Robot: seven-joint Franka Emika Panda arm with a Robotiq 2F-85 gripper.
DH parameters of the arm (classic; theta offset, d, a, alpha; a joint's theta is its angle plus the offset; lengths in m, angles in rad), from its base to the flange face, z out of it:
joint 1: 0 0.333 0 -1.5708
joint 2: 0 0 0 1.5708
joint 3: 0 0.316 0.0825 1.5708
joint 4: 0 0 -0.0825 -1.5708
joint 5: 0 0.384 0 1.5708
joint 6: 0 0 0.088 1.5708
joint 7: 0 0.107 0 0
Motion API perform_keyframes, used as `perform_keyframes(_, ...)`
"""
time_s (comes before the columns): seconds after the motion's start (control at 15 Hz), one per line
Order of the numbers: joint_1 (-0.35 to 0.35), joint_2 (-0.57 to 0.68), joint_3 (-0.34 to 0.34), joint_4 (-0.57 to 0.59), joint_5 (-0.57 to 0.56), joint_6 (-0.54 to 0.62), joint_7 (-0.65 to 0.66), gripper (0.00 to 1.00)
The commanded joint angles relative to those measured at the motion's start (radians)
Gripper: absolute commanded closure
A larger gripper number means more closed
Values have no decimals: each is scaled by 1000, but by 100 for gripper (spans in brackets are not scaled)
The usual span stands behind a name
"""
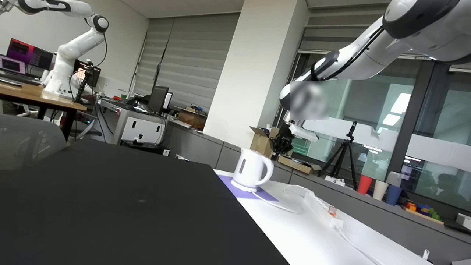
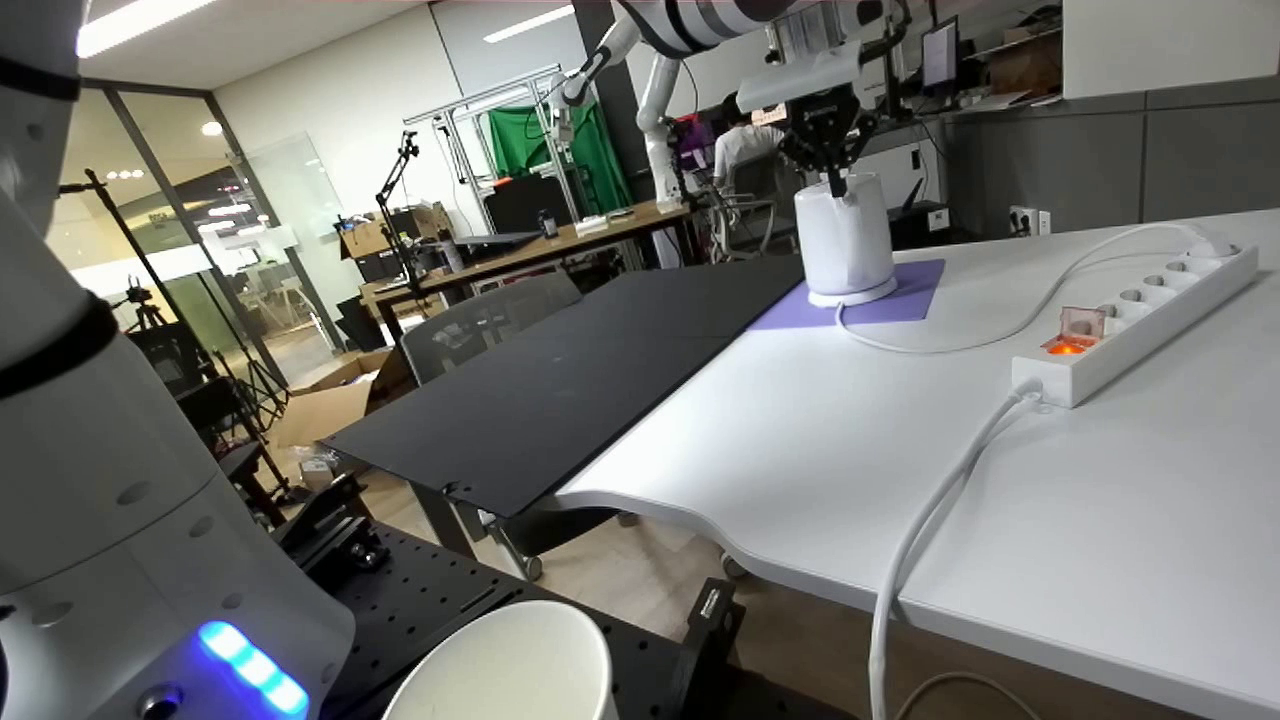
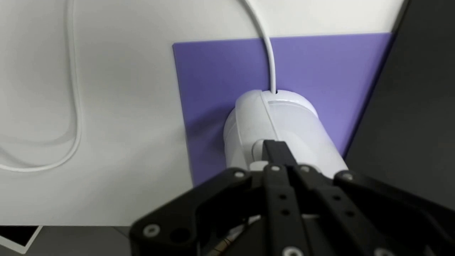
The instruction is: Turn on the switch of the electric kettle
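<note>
A white, rounded, jug-shaped electric kettle (image 2: 845, 245) is being supported upright on a purple sheet (image 2: 920, 285), just beside the edge of the white worktop (image 2: 720, 440) bordered by a matte-black panel (image 2: 560, 380). Near the top of its loop handle (image 1: 269, 170), a black two-finger gripper (image 2: 837, 185) is being held with fingers (image 3: 275, 151) closed together; contact cannot be determined.

No readable text or labels
</note>
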Motion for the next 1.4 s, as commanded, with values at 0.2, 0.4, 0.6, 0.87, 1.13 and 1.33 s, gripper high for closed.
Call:
perform_keyframes(0.2,-3,28,-1,41,11,-4,9,100)
perform_keyframes(0.4,-7,40,3,46,12,10,-1,100)
perform_keyframes(0.6,-12,49,5,51,13,19,-2,100)
perform_keyframes(0.87,-27,55,17,56,30,10,-15,100)
perform_keyframes(1.13,-57,65,45,62,83,16,-56,100)
perform_keyframes(1.33,-78,77,60,72,121,13,-81,100)
